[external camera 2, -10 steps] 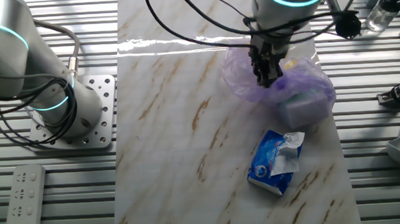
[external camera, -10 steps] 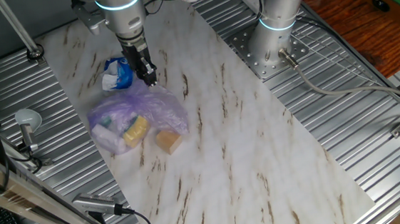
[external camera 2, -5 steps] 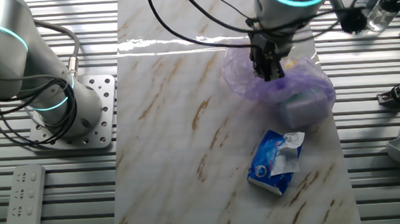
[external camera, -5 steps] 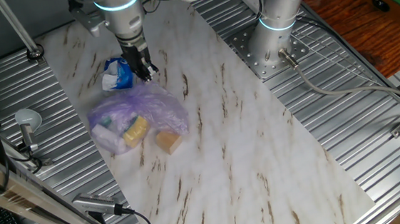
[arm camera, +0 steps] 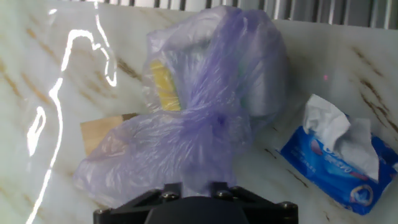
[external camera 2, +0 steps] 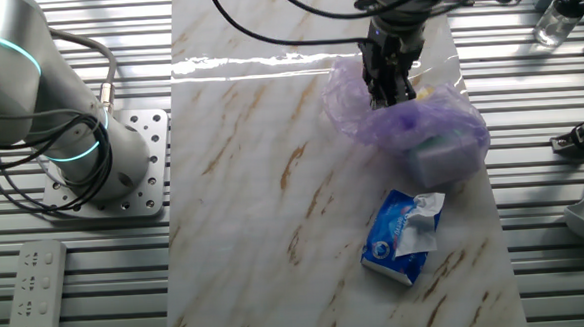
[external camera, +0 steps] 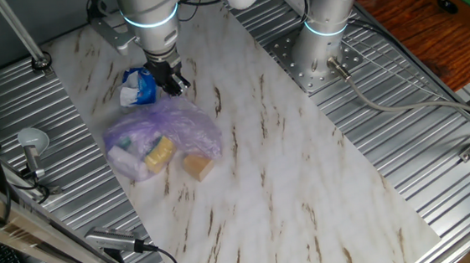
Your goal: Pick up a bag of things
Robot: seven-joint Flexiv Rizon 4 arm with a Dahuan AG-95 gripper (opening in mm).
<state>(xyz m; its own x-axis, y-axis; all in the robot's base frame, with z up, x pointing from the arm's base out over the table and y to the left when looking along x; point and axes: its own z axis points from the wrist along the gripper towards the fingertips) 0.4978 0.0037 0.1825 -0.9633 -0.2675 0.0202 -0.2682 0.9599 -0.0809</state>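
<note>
The bag of things [external camera: 164, 135] is a wrinkly pale-purple plastic bag lying on the marble board, with a yellow block [external camera: 159, 154] and whitish items showing through it. My gripper [external camera: 174, 86] is just above the bag's far edge, next to the blue-and-white packet. In the other fixed view my gripper [external camera 2: 388, 90] stands over the bag [external camera 2: 421, 132] and its plastic lies below the fingers. In the hand view the bag [arm camera: 205, 106] narrows into a gathered neck that lies below my gripper [arm camera: 198, 186], which does not hold it.
A blue-and-white packet [external camera: 137, 86] lies beside the bag and also shows in the other fixed view [external camera 2: 406, 236]. A tan wooden cube [external camera: 197, 165] touches the bag's near side. A second arm's base [external camera: 325, 49] stands on the metal table. A remote [external camera 2: 33, 287] lies at the table's edge.
My gripper has risen a little above the bag, holding none of its plastic. The bag's body has stayed on the board.
</note>
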